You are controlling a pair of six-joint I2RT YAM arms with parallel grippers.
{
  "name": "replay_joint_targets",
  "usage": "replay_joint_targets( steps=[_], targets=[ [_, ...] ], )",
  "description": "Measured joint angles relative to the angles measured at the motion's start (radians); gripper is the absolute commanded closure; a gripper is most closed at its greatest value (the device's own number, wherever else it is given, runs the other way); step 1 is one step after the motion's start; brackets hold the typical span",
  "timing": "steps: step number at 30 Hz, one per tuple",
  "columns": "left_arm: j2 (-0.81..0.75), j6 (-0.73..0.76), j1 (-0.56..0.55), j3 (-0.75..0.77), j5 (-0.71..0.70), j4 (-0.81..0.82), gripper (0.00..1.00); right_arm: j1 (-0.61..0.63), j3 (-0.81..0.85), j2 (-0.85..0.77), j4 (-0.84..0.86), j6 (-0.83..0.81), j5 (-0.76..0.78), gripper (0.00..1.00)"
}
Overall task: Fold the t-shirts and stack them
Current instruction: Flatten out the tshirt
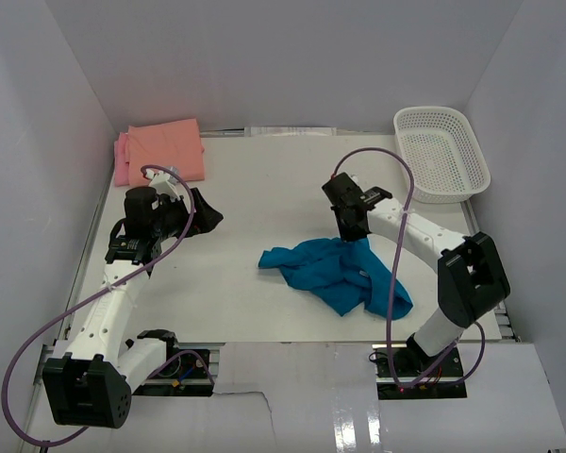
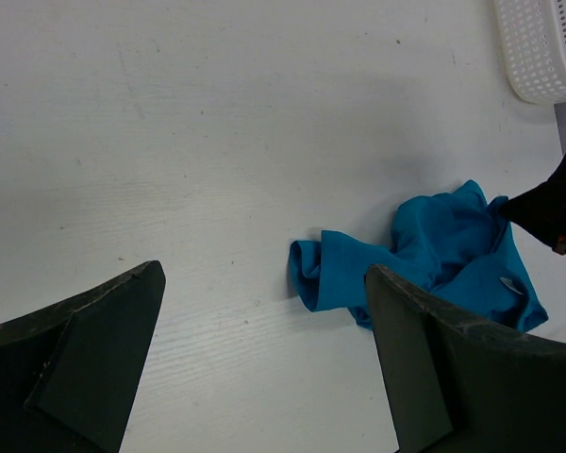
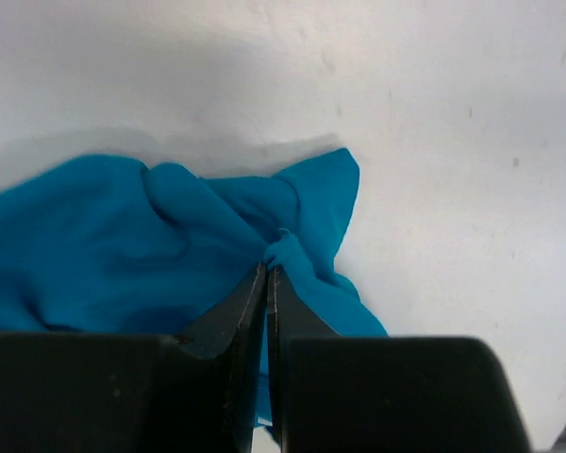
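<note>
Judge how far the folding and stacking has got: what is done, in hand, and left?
Done: a folded salmon-orange cloth t-shirt lies over a folded pink one at the far left corner. In hand: the right gripper pinches the crumpled teal-blue t-shirt; the left gripper hangs open. Left: folding and stacking it.

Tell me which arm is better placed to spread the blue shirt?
Right: the right gripper is pinched shut on the teal t-shirt. The left gripper hangs open, well apart from it.
</note>
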Motion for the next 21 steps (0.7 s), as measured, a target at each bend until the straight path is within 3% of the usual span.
replay_joint_targets(
  steps=[2, 5, 9, 12, 14, 17, 21],
  targets=[
    [0.000, 0.001, 0.000, 0.000, 0.000, 0.000, 0.02, 0.000, 0.111, 0.041, -0.025, -0.019, -0.039, 0.92],
    [0.000, 0.001, 0.000, 0.000, -0.001, -0.001, 0.02, -0.003, 0.404, 0.161, -0.055, -0.056, -0.179, 0.92],
    [0.000, 0.003, 0.000, 0.000, -0.009, -0.003, 0.02, 0.021, 0.855, 0.342, -0.057, -0.084, -0.466, 0.92],
    [0.000, 0.004, 0.000, 0.000, -0.018, -0.009, 0.02, 0.075, 1.070, 0.404, -0.067, -0.107, -0.664, 0.92],
    [0.000, 0.004, 0.000, 0.000, -0.029, -0.014, 0.02, 0.122, 1.061, 0.366, -0.051, -0.119, -0.783, 0.92],
    [-0.001, 0.003, 0.000, 0.000, -0.048, -0.022, 0.02, 0.171, 0.842, 0.195, -0.018, -0.128, -0.909, 0.92],
    [-0.008, 0.003, 0.000, 0.000, -0.073, -0.025, 0.02, 0.111, 0.665, 0.010, -0.022, -0.134, -0.986, 0.92]
  ],
)
